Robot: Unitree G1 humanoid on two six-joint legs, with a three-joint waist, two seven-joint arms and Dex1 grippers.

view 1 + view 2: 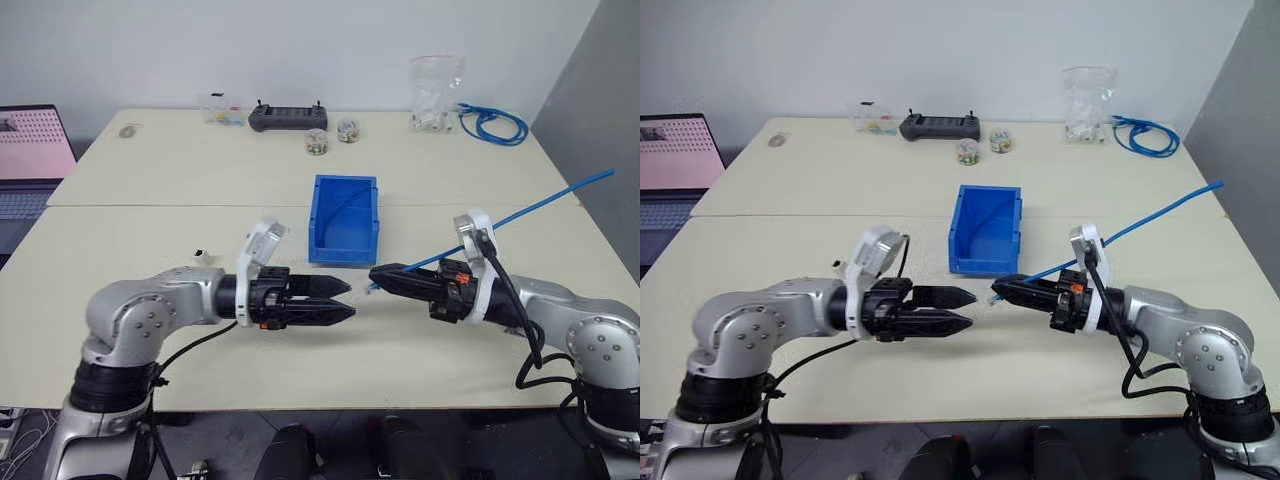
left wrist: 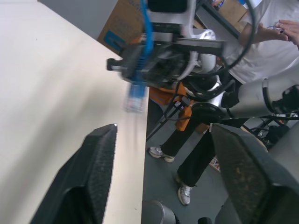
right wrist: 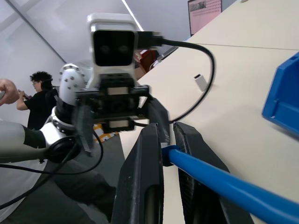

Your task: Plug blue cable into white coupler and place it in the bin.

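Both arms reach level toward each other over the desk's (image 1: 120, 330) near edge. The left gripper (image 1: 345, 301) has its jaws apart, empty. The right gripper (image 1: 378, 277) is clamped on the blue cable (image 1: 520, 212), which trails toward the right edge. The bin (image 1: 343, 220) sits mid-desk. The left wrist view shows the plug (image 2: 135, 97); the right wrist view shows the white coupler (image 3: 200, 82) lying on the desk.

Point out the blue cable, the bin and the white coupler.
blue cable (image 1: 560, 194): left eye view, on its raised free length.
bin (image 1: 343, 248): left eye view, on its front wall.
white coupler (image 3: 200, 81): right wrist view, on the block's side, lying on the table.
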